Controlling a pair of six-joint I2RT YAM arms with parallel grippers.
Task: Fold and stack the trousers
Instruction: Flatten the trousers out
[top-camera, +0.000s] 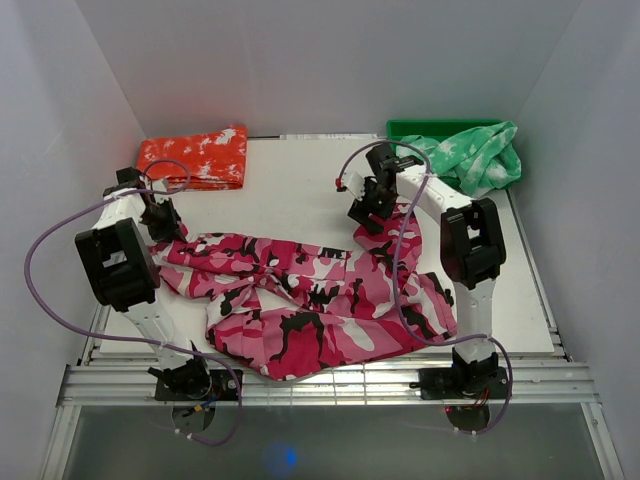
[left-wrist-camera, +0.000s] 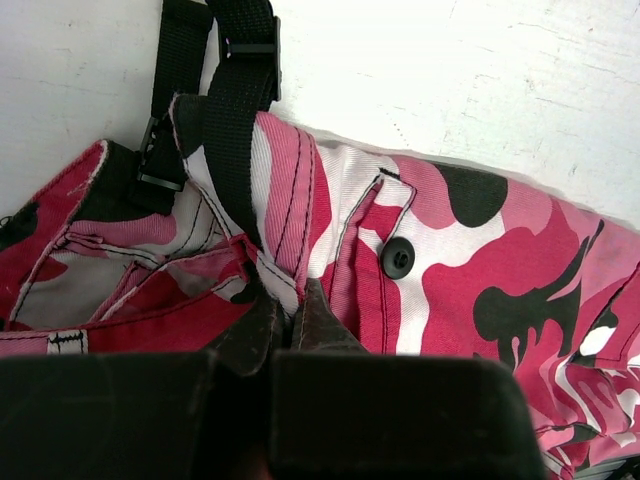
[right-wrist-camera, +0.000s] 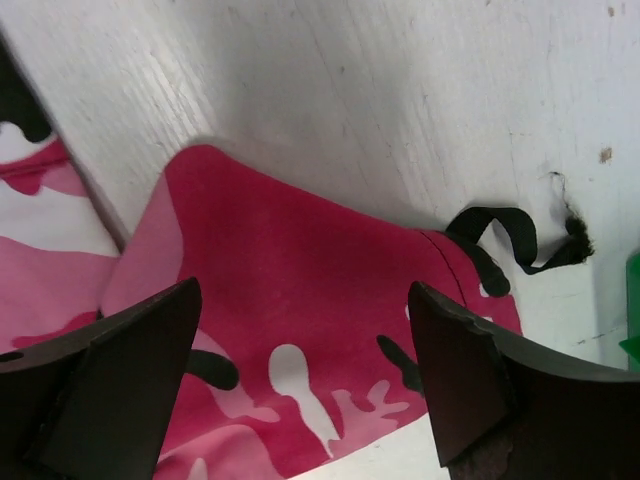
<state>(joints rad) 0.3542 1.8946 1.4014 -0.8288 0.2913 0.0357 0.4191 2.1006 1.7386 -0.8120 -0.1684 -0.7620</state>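
Observation:
The pink-magenta camouflage trousers (top-camera: 310, 300) lie spread across the white table (top-camera: 290, 185), waist at the left, legs running right and toward the front. My left gripper (top-camera: 163, 226) is shut on the waistband edge (left-wrist-camera: 275, 285) beside the black belt strap (left-wrist-camera: 235, 110) and a black button (left-wrist-camera: 398, 257). My right gripper (top-camera: 372, 212) is open, jaws wide, just above the leg end (right-wrist-camera: 300, 300), which has a black drawcord (right-wrist-camera: 515, 235) trailing off its hem.
A folded orange-red garment with white splotches (top-camera: 195, 157) lies at the back left. A green splotched garment (top-camera: 480, 155) spills from a green bin (top-camera: 425, 128) at the back right. White walls enclose three sides; a metal rail (top-camera: 330, 380) runs along the front.

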